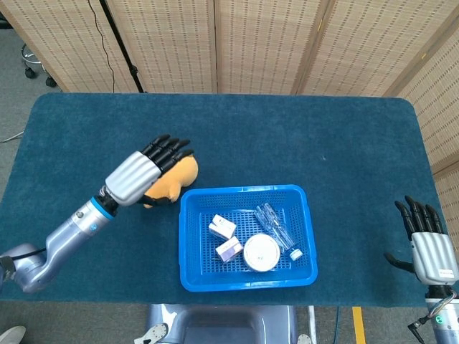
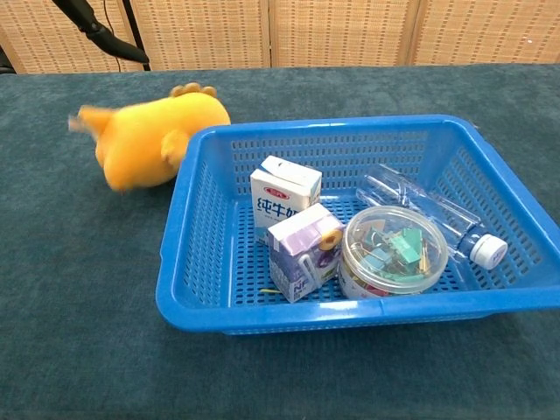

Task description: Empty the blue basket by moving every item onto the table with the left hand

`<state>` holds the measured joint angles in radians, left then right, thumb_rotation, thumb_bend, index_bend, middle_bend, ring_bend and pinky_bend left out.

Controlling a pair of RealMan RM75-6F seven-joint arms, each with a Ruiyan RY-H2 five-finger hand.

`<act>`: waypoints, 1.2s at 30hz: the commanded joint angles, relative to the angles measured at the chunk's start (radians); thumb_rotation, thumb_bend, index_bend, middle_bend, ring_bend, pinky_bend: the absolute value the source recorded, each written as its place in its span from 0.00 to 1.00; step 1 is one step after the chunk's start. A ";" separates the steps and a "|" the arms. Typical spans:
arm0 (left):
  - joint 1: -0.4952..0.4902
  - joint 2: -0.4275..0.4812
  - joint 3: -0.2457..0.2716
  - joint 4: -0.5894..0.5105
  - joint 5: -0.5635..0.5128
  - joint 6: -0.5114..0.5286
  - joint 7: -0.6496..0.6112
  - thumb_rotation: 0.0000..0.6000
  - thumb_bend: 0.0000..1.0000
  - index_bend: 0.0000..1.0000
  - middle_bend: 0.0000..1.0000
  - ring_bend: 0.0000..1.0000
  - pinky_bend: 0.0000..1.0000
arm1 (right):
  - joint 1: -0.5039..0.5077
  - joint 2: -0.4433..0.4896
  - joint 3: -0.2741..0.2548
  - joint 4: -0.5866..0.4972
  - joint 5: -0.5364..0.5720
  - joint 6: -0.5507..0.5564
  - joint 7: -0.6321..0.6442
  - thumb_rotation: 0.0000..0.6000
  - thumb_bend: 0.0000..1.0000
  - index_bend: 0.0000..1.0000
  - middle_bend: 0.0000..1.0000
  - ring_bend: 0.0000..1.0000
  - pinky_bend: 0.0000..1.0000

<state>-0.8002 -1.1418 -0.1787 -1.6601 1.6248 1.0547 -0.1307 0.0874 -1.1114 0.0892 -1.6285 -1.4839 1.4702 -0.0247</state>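
The blue basket [image 1: 192, 269] [image 2: 188, 289] sits at the table's front middle. It holds a white milk carton [image 2: 284, 197], a purple carton [image 2: 302, 249], a round clear tub of clips [image 2: 392, 249] and a clear bottle [image 2: 433, 214]. A yellow plush toy [image 1: 174, 181] [image 2: 144, 147] lies on the table against the basket's left wall, blurred in the chest view. My left hand [image 1: 143, 172] hovers over the toy with its fingers [image 2: 96, 26] straight and apart, holding nothing. At the table's right front edge my right hand [image 1: 430, 244] is open and empty.
The dark teal table [image 1: 337, 143] spreads wide behind and to the right of the basket. Wicker screens [image 1: 265, 43] stand behind the far edge. A dark cable [image 1: 107, 43] hangs by the back left corner.
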 commanded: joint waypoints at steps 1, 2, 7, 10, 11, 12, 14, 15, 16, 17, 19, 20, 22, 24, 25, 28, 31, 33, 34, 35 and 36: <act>-0.032 -0.006 0.038 -0.132 0.047 -0.059 0.166 1.00 0.00 0.00 0.00 0.00 0.00 | -0.002 0.006 0.001 0.000 -0.002 0.005 0.013 1.00 0.00 0.00 0.00 0.00 0.00; -0.053 -0.038 0.037 -0.157 0.029 -0.104 0.225 1.00 0.00 0.00 0.00 0.00 0.00 | -0.003 0.009 0.001 0.001 -0.001 0.007 0.020 1.00 0.00 0.00 0.00 0.00 0.00; -0.110 -0.160 0.012 -0.171 -0.123 -0.217 0.400 1.00 0.00 0.00 0.00 0.00 0.00 | -0.005 0.016 0.002 0.006 0.001 0.008 0.039 1.00 0.00 0.00 0.00 0.00 0.00; -0.136 -0.219 0.010 -0.162 -0.191 -0.253 0.475 1.00 0.00 0.00 0.00 0.00 0.00 | -0.006 0.020 0.004 0.008 0.004 0.009 0.049 1.00 0.00 0.00 0.00 0.00 0.00; -0.141 -0.230 0.012 -0.160 -0.206 -0.259 0.494 1.00 0.00 0.00 0.00 0.00 0.00 | -0.007 0.021 0.004 0.009 0.005 0.010 0.053 1.00 0.00 0.00 0.00 0.00 0.00; -0.146 -0.242 0.015 -0.160 -0.227 -0.265 0.515 1.00 0.00 0.00 0.00 0.00 0.00 | -0.008 0.023 0.005 0.009 0.007 0.011 0.057 1.00 0.00 0.00 0.00 0.00 0.00; -0.156 -0.256 0.019 -0.158 -0.260 -0.276 0.550 1.00 0.00 0.00 0.00 0.00 0.00 | -0.008 0.027 0.008 0.010 0.012 0.012 0.068 1.00 0.00 0.00 0.00 0.00 0.00; -0.161 -0.262 0.019 -0.155 -0.276 -0.281 0.564 1.00 0.00 0.00 0.00 0.00 0.00 | -0.008 0.028 0.010 0.012 0.016 0.011 0.072 1.00 0.00 0.00 0.00 0.00 0.00; -0.168 -0.269 0.019 -0.152 -0.294 -0.287 0.579 1.00 0.00 0.00 0.00 0.00 0.00 | -0.007 0.029 0.012 0.013 0.021 0.008 0.077 1.00 0.00 0.00 0.00 0.00 0.00; -0.175 -0.276 0.019 -0.150 -0.313 -0.294 0.594 1.00 0.00 0.00 0.00 0.00 0.00 | -0.006 0.029 0.015 0.015 0.027 0.005 0.081 1.00 0.00 0.00 0.00 0.00 0.00; -0.183 -0.286 0.018 -0.148 -0.336 -0.298 0.611 1.00 0.00 0.00 0.00 0.00 0.01 | -0.005 0.031 0.017 0.017 0.033 0.001 0.086 1.00 0.00 0.00 0.00 0.00 0.00; -0.188 -0.294 0.018 -0.146 -0.350 -0.297 0.624 1.00 0.00 0.00 0.00 0.00 0.02 | -0.005 0.031 0.018 0.019 0.035 0.000 0.088 1.00 0.00 0.00 0.00 0.00 0.00; -0.197 -0.312 0.018 -0.138 -0.380 -0.287 0.661 1.00 0.00 0.00 0.00 0.00 0.03 | -0.005 0.033 0.017 0.020 0.035 0.000 0.092 1.00 0.00 0.00 0.00 0.00 0.00; -0.206 -0.328 0.019 -0.127 -0.419 -0.277 0.696 1.00 0.00 0.00 0.00 0.00 0.03 | -0.007 0.036 0.017 0.019 0.031 0.004 0.096 1.00 0.00 0.00 0.00 0.00 0.00; -0.214 -0.346 0.018 -0.102 -0.451 -0.277 0.711 1.00 0.00 0.00 0.00 0.00 0.03 | -0.009 0.037 0.017 0.018 0.029 0.008 0.101 1.00 0.00 0.00 0.00 0.00 0.00; -0.225 -0.370 0.015 -0.079 -0.489 -0.259 0.737 1.00 0.02 0.00 0.00 0.00 0.05 | -0.008 0.039 0.018 0.019 0.032 0.006 0.106 1.00 0.00 0.00 0.00 0.00 0.00; -0.232 -0.381 0.015 -0.064 -0.515 -0.249 0.750 1.00 0.05 0.00 0.00 0.00 0.10 | -0.008 0.040 0.019 0.020 0.035 0.004 0.109 1.00 0.00 0.00 0.00 0.00 0.00; -0.237 -0.386 0.016 -0.057 -0.530 -0.249 0.754 1.00 0.06 0.01 0.00 0.02 0.15 | -0.008 0.041 0.020 0.021 0.036 0.003 0.111 1.00 0.00 0.00 0.00 0.00 0.00; -0.239 -0.389 0.017 -0.054 -0.534 -0.249 0.754 1.00 0.06 0.02 0.00 0.03 0.18 | -0.007 0.041 0.020 0.021 0.037 0.003 0.111 1.00 0.00 0.00 0.00 0.00 0.00; -0.242 -0.393 0.019 -0.049 -0.539 -0.249 0.754 1.00 0.07 0.05 0.01 0.06 0.21 | -0.007 0.041 0.020 0.021 0.037 0.003 0.112 1.00 0.00 0.00 0.00 0.00 0.00; -0.244 -0.396 0.020 -0.046 -0.542 -0.249 0.754 1.00 0.08 0.09 0.02 0.09 0.24 | -0.007 0.042 0.020 0.021 0.037 0.002 0.113 1.00 0.00 0.00 0.00 0.00 0.00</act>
<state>-1.0424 -1.5368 -0.1600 -1.7077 1.0847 0.8055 0.6225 0.0802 -1.0700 0.1096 -1.6073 -1.4466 1.4726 0.0880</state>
